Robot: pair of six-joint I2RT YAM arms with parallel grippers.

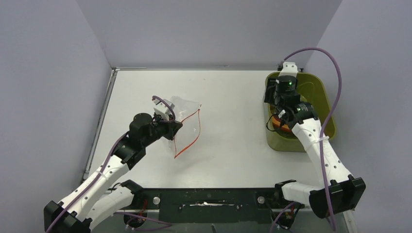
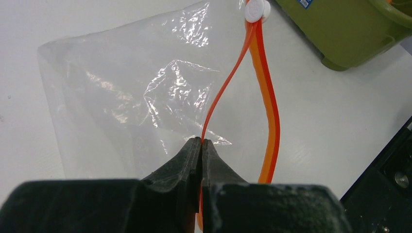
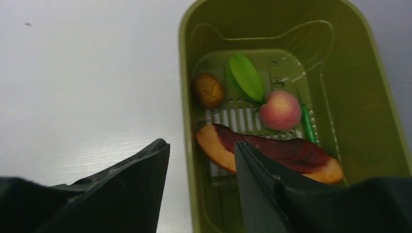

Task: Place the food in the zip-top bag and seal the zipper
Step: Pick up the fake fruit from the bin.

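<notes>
surf: flat white matte table (image 1: 233, 145) | ctr-left: clear crinkly plastic zip-top bag (image 1: 187, 109) w/ red-orange mouth strip (image 2: 274, 121), held up by left gripper | far-right: olive-green rect plastic tub (image 1: 323, 97), well apart

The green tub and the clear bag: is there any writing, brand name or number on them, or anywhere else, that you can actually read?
No text can be read in any view.
Blue sticker on the green tub: cut off at the picture's edge, too small to read.
White slider on the clear bag's orange zipper: faint marks, too blurred to read.
Toy foods in the tub: no lettering visible.
</notes>
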